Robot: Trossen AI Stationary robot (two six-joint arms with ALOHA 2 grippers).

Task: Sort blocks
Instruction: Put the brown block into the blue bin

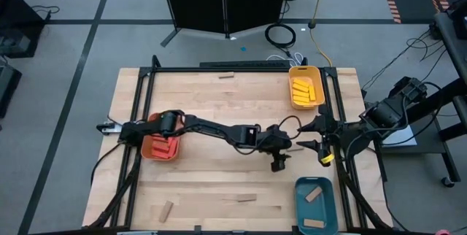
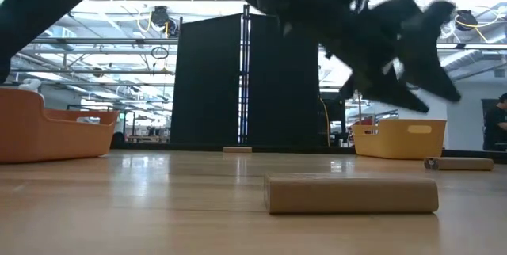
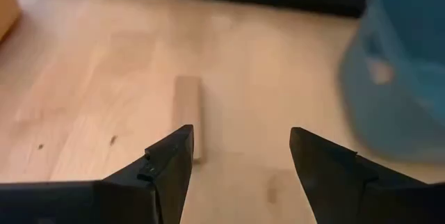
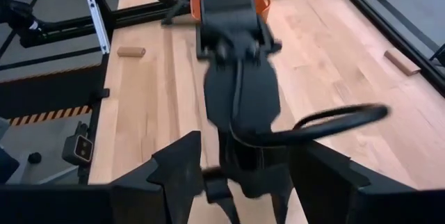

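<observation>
High view: the left arm reaches across the wooden bench [image 1: 219, 103] from the orange tray [image 1: 160, 147], which holds red blocks [image 1: 169, 146]; its left pincer [image 1: 278, 163] hangs over the bench's middle, near the right pincer [image 1: 312, 134] at the right edge. The yellow tray [image 1: 305, 87] holds yellow blocks [image 1: 305, 91], and the teal tray [image 1: 315, 204] holds two tan blocks [image 1: 314, 195]. Loose tan blocks lie at the far edge [image 1: 226, 75], at the near left corner [image 1: 166, 211] and on the near middle [image 1: 240, 198].

Low view: a tan block [image 2: 351, 193] lies flat in the foreground, another [image 2: 237, 150] far back, and one more [image 2: 459, 162] at right beside the yellow tray [image 2: 399, 139]. The orange tray [image 2: 47, 132] stands at left; blurred dark arms pass overhead.

Left wrist view: the left pincer [image 3: 240, 160] is part open and holds nothing; a tan block [image 3: 188, 113] lies on the bench, one end just beside one finger [image 3: 170, 165], the teal tray [image 3: 400, 78] near.

Right wrist view: the right pincer [image 4: 243, 172] is open and empty, and the left arm [image 4: 236, 78] fills the space ahead of it.
</observation>
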